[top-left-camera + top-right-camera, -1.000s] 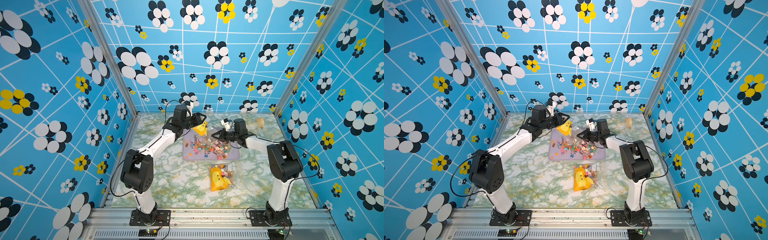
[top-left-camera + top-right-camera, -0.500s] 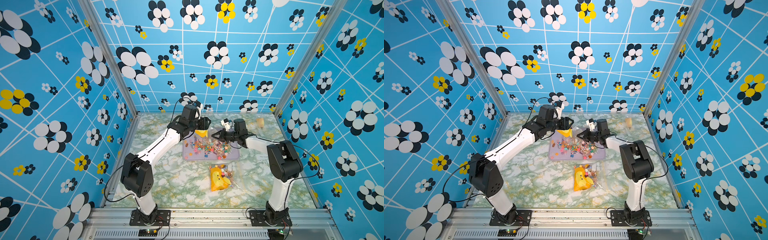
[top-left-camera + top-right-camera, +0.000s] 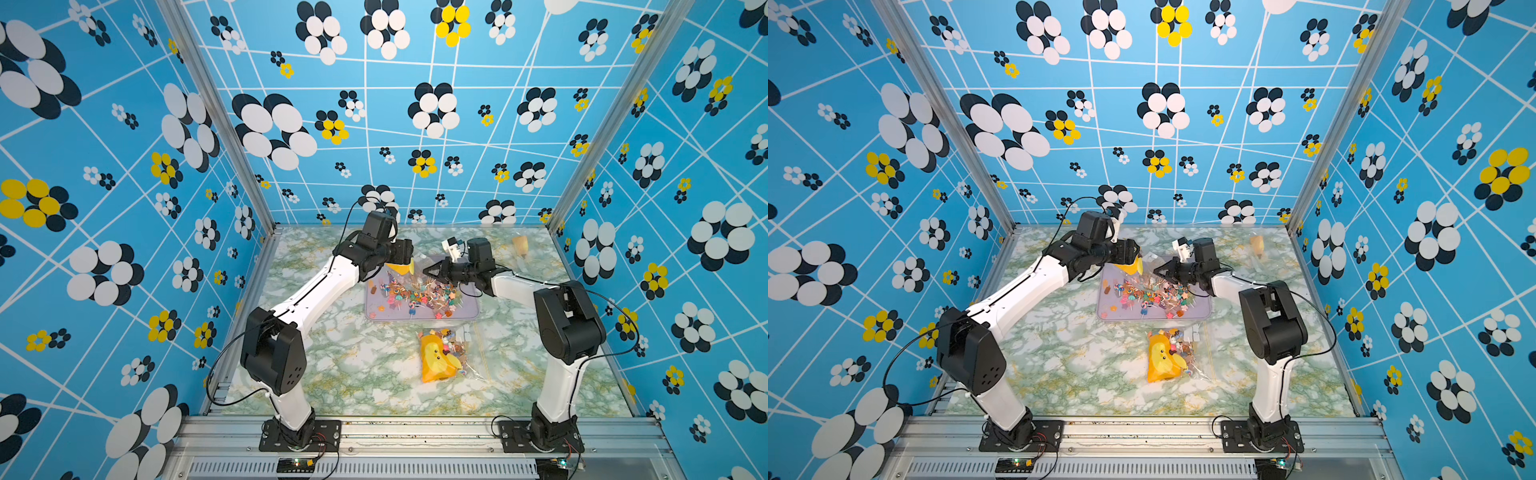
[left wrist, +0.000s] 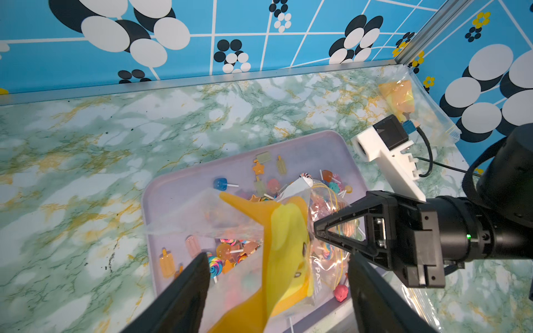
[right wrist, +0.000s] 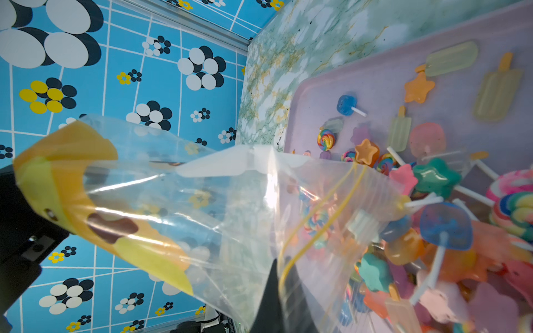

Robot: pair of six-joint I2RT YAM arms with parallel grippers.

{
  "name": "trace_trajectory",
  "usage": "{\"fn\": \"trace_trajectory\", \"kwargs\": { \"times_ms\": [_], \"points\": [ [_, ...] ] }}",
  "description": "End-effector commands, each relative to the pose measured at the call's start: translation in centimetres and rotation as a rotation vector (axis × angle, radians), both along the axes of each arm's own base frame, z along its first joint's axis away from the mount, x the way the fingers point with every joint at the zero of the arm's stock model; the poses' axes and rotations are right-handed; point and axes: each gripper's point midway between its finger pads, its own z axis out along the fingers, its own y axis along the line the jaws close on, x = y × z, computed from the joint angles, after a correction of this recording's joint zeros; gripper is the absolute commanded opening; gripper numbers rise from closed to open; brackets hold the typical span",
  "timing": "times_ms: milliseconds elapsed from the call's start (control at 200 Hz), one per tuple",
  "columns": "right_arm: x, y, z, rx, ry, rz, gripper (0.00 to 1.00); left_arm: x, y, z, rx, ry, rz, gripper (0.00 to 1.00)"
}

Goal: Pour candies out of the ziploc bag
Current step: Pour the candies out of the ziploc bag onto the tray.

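At the tray's (image 3: 469, 313) 11 o'clock edge, in both top views, the ziploc bag (image 3: 400, 267) hung over the heaped candies (image 3: 415, 297). Left wrist view: the left gripper (image 4: 277, 259) gaped around limp yellow-printed film, gripping nothing. Right wrist view: the right gripper (image 5: 275, 284) pinched the crinkly clear film by the zip. We judged the mouth should stay low over the tray.

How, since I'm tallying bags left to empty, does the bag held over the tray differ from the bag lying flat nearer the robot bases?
The held bag hangs tilted over the purple tray, pinched by the shut right pincer; the lying bag rests flat on the table, untouched. The held bag looks mostly emptied, with candies heaped in the tray; the lying bag holds plenty. Both are clear zip bags with yellow-orange print.
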Motion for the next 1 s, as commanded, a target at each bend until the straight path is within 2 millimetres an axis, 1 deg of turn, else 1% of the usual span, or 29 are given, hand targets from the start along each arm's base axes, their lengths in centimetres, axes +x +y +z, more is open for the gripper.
{"fn": "trace_trajectory", "kwargs": {
  "times_ms": [0,20,85,140,155,210,260,300,425,575,685,804,874,939,994],
  "points": [
    [-0.2,0.2,-0.4,0.012,0.002,0.013,0.0,0.0,0.4,0.4,0.008,0.006,-0.003,0.72],
    [-0.3,0.3,-0.4,0.013,0.002,0.014,0.0,0.0,0.3,0.2,0.005,0.01,-0.008,0.7],
    [-0.3,0.2,-0.4,0.012,0.002,0.013,0.0,-0.2,-0.3,-0.4,-0.006,0.032,-0.028,0.58],
    [-0.4,0.2,-0.2,0.014,0.0,0.015,0.0,-0.2,-0.3,-0.8,-0.002,0.044,-0.033,0.45],
    [-0.4,0.2,-0.2,0.014,-0.001,0.015,0.0,-0.2,-0.3,-0.9,0.001,0.045,-0.034,0.37],
    [-0.4,0.2,-0.1,0.014,-0.002,0.015,0.0,-0.2,-0.3,-1.0,0.009,0.046,-0.033,0.18],
    [-0.3,0.2,0.1,0.015,-0.006,0.015,0.0,-0.3,-0.2,-0.7,0.015,0.038,-0.036,0.07],
    [-0.4,0.3,0.2,0.016,-0.005,0.016,0.0,-0.3,-0.1,-0.3,0.02,0.025,-0.037,0.0],
    [-0.3,0.4,0.4,0.023,-0.009,0.015,0.0,-0.4,0.1,1.5,0.033,-0.021,-0.041,0.0],
    [-0.7,1.2,0.9,0.04,-0.013,0.031,0.0,-0.6,0.2,3.7,0.032,-0.081,-0.037,0.0],
    [-1.1,1.9,1.7,0.047,-0.03,0.049,0.0,-0.8,0.7,5.8,0.014,-0.132,-0.023,0.0],
    [-1.2,2.5,2.6,0.057,-0.05,0.059,0.0,-1.4,0.6,7.6,-0.025,-0.171,-0.035,0.0],
    [-1.1,2.7,2.6,0.063,-0.049,0.059,0.0,-1.5,0.4,7.7,-0.044,-0.175,-0.046,0.0],
    [-1.1,2.9,2.4,0.074,-0.039,0.061,0.0,-1.6,0.2,7.3,-0.05,-0.158,-0.052,0.0],
    [-1.2,3.2,2.3,0.087,-0.032,0.065,0.0,-1.7,0.2,7.4,-0.056,-0.157,-0.052,0.0]
  ]
}}
